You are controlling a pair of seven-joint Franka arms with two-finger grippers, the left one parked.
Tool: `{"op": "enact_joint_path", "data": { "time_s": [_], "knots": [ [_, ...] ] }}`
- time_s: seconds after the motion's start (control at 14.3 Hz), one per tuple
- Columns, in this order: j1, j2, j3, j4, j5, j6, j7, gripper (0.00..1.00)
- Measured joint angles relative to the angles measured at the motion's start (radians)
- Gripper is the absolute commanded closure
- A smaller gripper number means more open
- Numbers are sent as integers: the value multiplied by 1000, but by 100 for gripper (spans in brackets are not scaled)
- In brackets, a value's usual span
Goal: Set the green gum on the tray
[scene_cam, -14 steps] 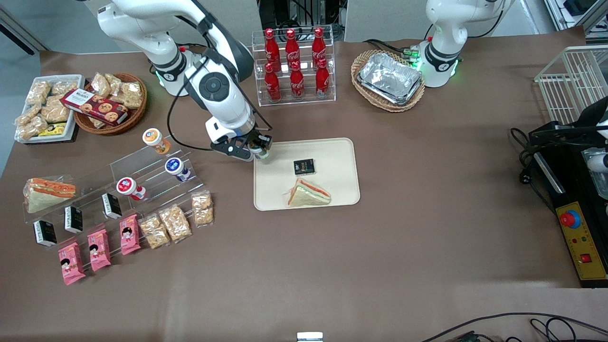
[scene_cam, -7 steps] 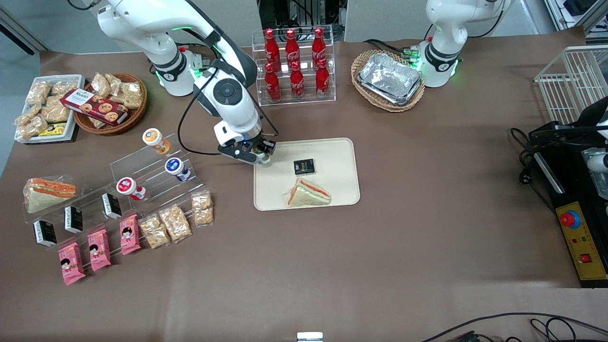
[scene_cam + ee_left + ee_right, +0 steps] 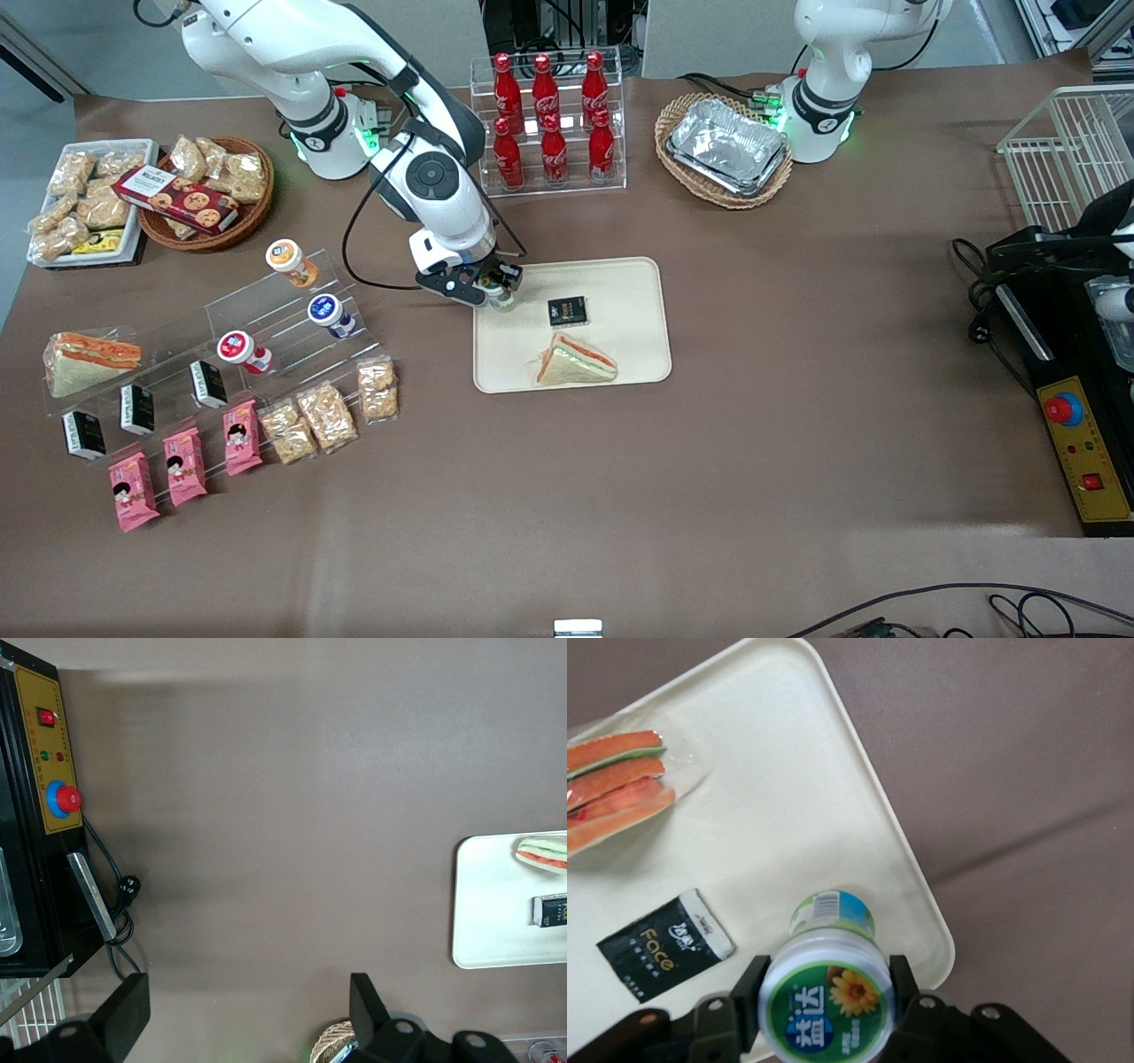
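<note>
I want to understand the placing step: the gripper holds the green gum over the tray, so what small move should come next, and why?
Probably a short straight descent, then release. The gripper is shut on the green gum, which hangs above a bare corner of the tray. The black Face packet lies close beside that spot and the wrapped sandwich is nearer the front camera, so no sideways shift seems needed.
</note>
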Motion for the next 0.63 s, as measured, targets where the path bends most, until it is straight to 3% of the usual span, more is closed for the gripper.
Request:
{"op": "enact_joint_path", "data": {
  "time_s": [0.63],
  "knots": [
    [10,24,0,0,-2,30,22,94]
  ]
}}
